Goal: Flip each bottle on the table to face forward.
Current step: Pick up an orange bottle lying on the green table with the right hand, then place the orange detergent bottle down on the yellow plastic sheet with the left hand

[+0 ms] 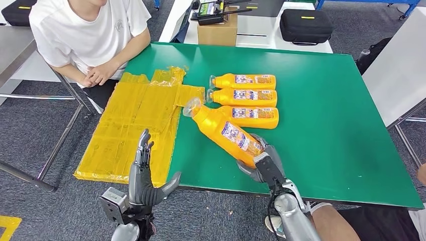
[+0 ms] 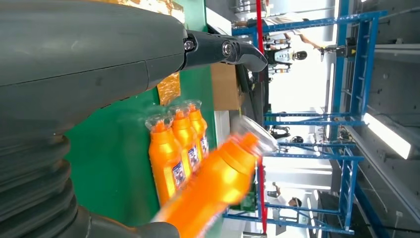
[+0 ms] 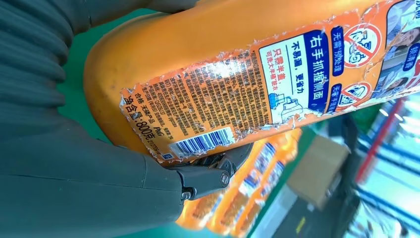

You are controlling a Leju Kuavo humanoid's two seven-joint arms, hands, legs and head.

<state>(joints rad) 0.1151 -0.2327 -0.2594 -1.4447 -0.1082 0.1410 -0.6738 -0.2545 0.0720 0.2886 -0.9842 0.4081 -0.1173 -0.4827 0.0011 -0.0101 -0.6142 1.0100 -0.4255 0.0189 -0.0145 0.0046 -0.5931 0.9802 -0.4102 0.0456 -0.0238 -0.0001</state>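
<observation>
My right hand [image 1: 262,163] grips the base of an orange bottle [image 1: 224,132] and holds it tilted above the green table [image 1: 326,135], cap toward the far left. Its back label with barcode [image 3: 237,94] faces the right wrist camera. Three more orange bottles [image 1: 246,81] [image 1: 244,97] [image 1: 249,116] lie side by side on the table beyond it, caps to the left, labels up. My left hand [image 1: 145,175] is open, fingers up, at the table's near edge over the yellow taped box. The held bottle [image 2: 218,188] appears blurred in the left wrist view.
A flattened box wrapped in yellow tape covers the table's left end. A person in a white shirt [image 1: 90,35] sits at the far left corner, hands together. A cardboard box [image 1: 217,31] and a black case [image 1: 305,25] stand behind the table.
</observation>
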